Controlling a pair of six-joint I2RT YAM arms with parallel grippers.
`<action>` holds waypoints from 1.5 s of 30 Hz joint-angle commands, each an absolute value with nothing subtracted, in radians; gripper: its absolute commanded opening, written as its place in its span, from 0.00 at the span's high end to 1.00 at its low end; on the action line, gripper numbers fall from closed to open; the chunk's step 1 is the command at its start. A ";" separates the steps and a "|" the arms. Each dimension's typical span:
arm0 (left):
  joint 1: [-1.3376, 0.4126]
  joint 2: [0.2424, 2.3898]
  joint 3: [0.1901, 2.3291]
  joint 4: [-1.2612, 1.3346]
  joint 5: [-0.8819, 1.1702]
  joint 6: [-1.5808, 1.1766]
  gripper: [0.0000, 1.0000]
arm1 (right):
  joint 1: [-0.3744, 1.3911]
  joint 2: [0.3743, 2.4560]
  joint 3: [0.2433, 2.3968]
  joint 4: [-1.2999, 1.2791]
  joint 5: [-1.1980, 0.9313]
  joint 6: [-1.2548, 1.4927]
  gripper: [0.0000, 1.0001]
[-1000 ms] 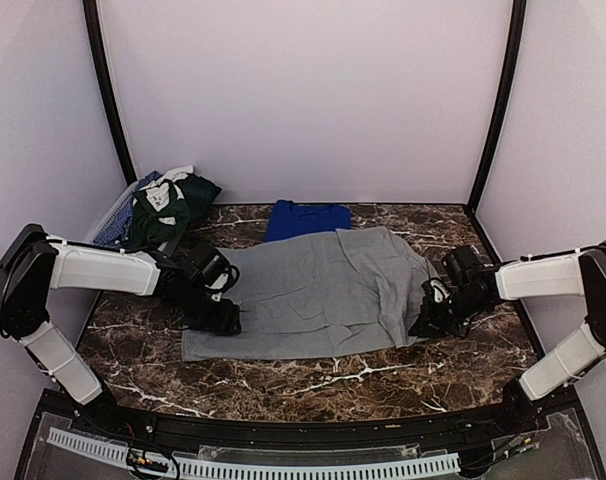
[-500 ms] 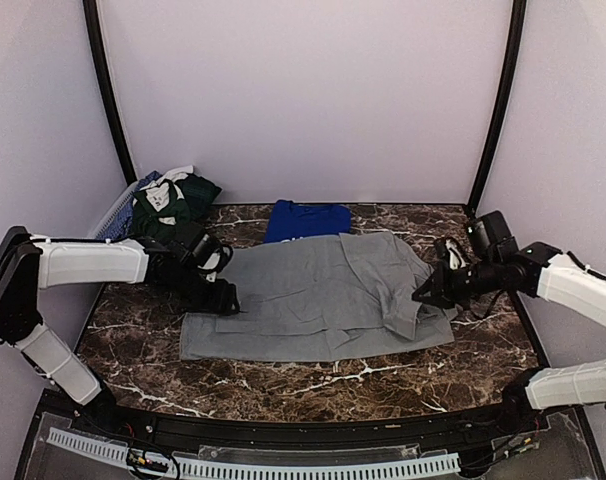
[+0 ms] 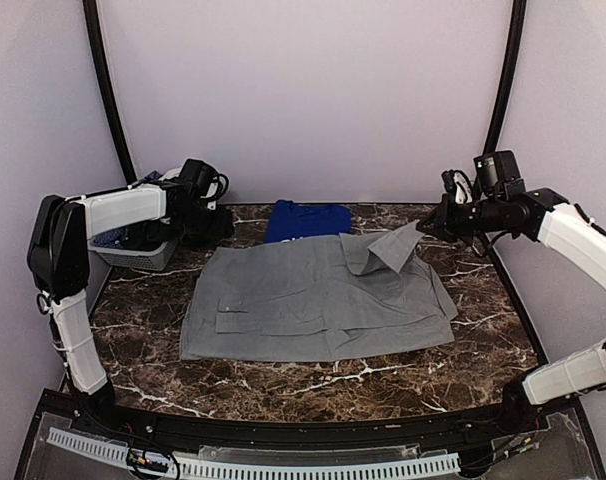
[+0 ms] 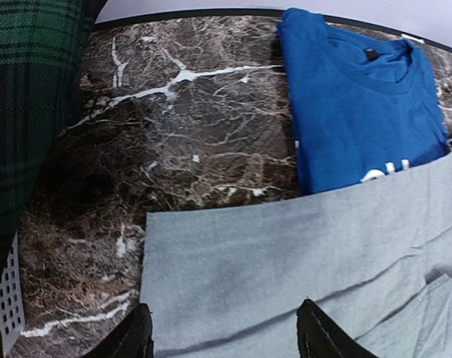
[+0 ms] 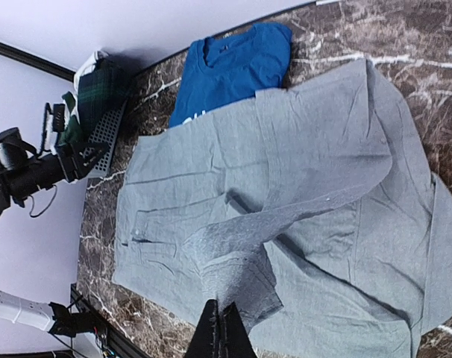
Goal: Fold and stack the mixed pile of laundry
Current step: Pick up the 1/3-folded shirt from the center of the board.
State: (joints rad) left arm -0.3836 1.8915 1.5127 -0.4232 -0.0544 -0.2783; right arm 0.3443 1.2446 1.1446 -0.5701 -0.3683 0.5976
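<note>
Aloft, right end effector (image 3: 430, 226) tight on polo (image 3: 313, 300) edge; bare tabletop (image 3: 383, 385) nearer

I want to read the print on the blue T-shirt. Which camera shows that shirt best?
Left wrist: the blue T-shirt fills the upper right, neckline and label clear, print mostly under the grey shirt. Top external and right wrist show it small, also part-covered.

polo shirt (image 3: 313, 300): soft matt grey cloth, creased | T-shirt (image 3: 305, 220): matt blue knit | plaid piece (image 4: 24, 97): woven green cloth | table (image 3: 383, 375): polished marble-look, slight sheen | basket (image 3: 148, 257): perforated grey mesh
</note>
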 commanded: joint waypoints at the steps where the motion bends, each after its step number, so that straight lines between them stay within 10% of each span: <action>1: -0.357 1.973 1.615 -0.456 -0.098 -0.186 0.39 | 0.306 1.267 1.249 -0.550 -0.405 0.555 1.00; 34: -0.236 2.317 1.853 -0.583 0.115 0.035 0.68 | 0.278 1.336 1.351 -0.555 -0.453 0.535 1.00; 45: -0.236 2.324 1.877 -0.605 0.147 0.024 1.00 | 0.270 1.327 1.376 -0.566 -0.460 0.532 1.00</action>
